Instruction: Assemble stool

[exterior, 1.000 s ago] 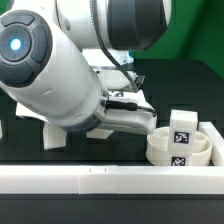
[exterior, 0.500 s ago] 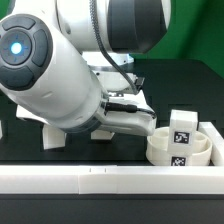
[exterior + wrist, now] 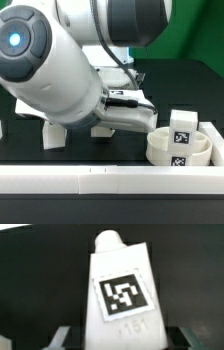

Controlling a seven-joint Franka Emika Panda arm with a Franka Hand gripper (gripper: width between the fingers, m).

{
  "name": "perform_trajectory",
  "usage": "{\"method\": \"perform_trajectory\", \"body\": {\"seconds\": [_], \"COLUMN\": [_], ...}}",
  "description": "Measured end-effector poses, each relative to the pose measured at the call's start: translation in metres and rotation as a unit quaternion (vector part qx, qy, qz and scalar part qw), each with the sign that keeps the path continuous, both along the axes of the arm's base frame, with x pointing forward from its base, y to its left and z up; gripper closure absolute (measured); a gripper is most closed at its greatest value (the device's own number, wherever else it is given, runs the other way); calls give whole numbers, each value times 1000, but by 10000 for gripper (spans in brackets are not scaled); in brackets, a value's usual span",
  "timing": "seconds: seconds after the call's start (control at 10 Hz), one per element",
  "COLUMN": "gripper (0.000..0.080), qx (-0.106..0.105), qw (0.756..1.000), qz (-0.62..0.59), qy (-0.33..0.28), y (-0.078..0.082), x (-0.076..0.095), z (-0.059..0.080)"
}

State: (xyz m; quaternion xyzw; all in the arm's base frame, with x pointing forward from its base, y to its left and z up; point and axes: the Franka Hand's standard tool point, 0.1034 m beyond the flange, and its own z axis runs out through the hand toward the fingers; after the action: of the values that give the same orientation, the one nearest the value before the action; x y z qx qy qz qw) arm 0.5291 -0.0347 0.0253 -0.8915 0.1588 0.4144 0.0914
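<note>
In the wrist view a white stool leg with a black-and-white tag and the number 151 lies lengthwise between my fingers. My gripper is shut on its near end, with one finger on each side. In the exterior view the round white seat lies at the right by the front rail. A tagged leg stands in the front part of it. Another leg stands at the left under my arm. My arm hides the gripper's fingers and all but an end of the held leg in that view.
A long white border rail runs along the table's front edge. My bulky white arm fills the middle and left of the exterior view. The table surface is black.
My arm has shifted slightly up and to the exterior view's left. The seat and the legs on the table have not moved.
</note>
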Motion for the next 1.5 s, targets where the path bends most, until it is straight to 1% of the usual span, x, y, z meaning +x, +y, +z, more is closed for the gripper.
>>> {"method": "perform_trajectory", "body": {"seconds": [0.1,0.2,0.3,0.4,0.5,0.6,0.7,0.8,0.9,1.0,1.1,1.2,1.3,1.4,1.5], "gripper": [472,472,472,472,472,472,472,472,472,472,472,472,472,472,472], "qx": [0,-5,-15,-17,-17,-22,-22,-28,-42,-54,-68,-85,-98,-103,-111], "qw": [1000,1000,1000,999,999,998,998,997,991,985,982,971,960,954,939], "qz": [-1,-5,-14,-16,-17,-17,-17,-19,-22,-28,-44,-55,-64,-66,-69], "qy": [-3,-11,-20,-28,-34,-51,-50,-71,-121,-161,-173,-218,-256,-274,-318], "y": [2,5,7,9,9,8,8,8,8,11,15,19,29,34,35], "x": [4,10,16,20,23,28,27,35,47,50,49,61,64,64,73], "z": [14,31,48,66,76,71,70,69,67,69,72,76,84,91,96]}}
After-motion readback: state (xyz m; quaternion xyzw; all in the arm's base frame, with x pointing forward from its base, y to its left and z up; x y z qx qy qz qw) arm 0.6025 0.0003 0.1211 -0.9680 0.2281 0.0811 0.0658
